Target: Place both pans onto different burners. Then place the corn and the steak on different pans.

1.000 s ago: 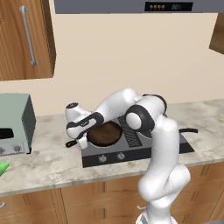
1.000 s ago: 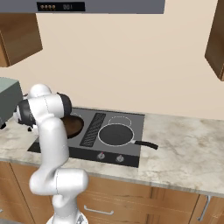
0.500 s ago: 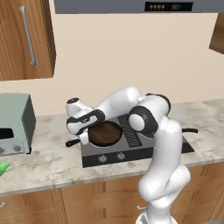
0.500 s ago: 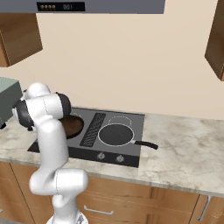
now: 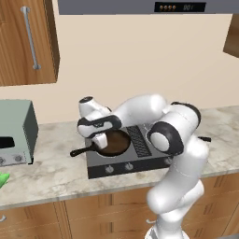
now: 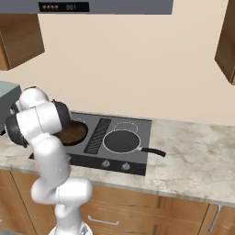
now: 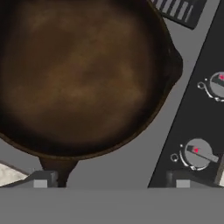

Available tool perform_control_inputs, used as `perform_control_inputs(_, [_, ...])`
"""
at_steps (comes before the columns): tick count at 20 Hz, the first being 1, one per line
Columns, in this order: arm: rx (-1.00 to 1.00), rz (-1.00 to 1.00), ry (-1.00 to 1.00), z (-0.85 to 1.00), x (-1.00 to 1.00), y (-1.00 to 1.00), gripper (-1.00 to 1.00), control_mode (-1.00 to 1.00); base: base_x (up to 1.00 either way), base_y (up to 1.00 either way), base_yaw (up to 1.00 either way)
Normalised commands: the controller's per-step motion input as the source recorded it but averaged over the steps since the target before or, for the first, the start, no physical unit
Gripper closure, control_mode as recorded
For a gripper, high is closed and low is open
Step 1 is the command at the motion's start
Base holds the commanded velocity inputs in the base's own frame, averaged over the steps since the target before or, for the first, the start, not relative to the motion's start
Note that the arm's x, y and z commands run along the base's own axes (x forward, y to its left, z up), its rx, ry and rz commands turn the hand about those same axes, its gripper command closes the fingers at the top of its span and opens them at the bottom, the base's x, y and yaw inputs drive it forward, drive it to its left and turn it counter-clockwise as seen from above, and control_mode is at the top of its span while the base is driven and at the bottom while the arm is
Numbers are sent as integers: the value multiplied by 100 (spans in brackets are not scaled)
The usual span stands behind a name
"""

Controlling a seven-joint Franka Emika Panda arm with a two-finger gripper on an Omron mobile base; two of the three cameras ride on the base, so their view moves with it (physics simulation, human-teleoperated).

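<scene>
The rusty brown skillet (image 5: 115,143) sits on the left burner of the dark cooktop (image 5: 140,163), its handle (image 5: 79,151) pointing left over the counter. My gripper (image 5: 98,141) hovers just above the handle's root, open and holding nothing. In the hand view the skillet (image 7: 83,74) lies close below, its handle (image 7: 59,168) beside one fingertip (image 7: 41,180); the gripper (image 7: 111,181) is spread wide. The grey pan (image 6: 121,140) rests on a right burner, its long handle (image 6: 153,151) pointing right. A green tip of the corn (image 5: 2,179) shows at the far left. The steak is out of view.
A grey toaster oven (image 5: 14,135) stands on the counter left of the cooktop. Four knobs (image 7: 197,153) line the cooktop's front strip, and the ribbed grille (image 6: 97,135) runs between the burners. Wooden cabinets hang above, with a range hood (image 6: 105,5) over the stove.
The jaws have opened wide and let go of the skillet's handle. The skillet stays on the left burner, and the hand has lifted slightly.
</scene>
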Motion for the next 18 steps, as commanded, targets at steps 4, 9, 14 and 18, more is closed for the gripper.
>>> perform_control_inputs(4, [-6,22,-4,24,-66,-65,-100,-100,0,0,0])
perform_control_inputs(9, [-4,19,-1,45,-39,-62,-100,-100,0,0,0])
perform_control_inputs(14, [-5,11,0,47,-12,-47,-100,-100,0,0,0])
perform_control_inputs(18, [-7,7,0,53,-13,-28,-100,-100,0,0,0])
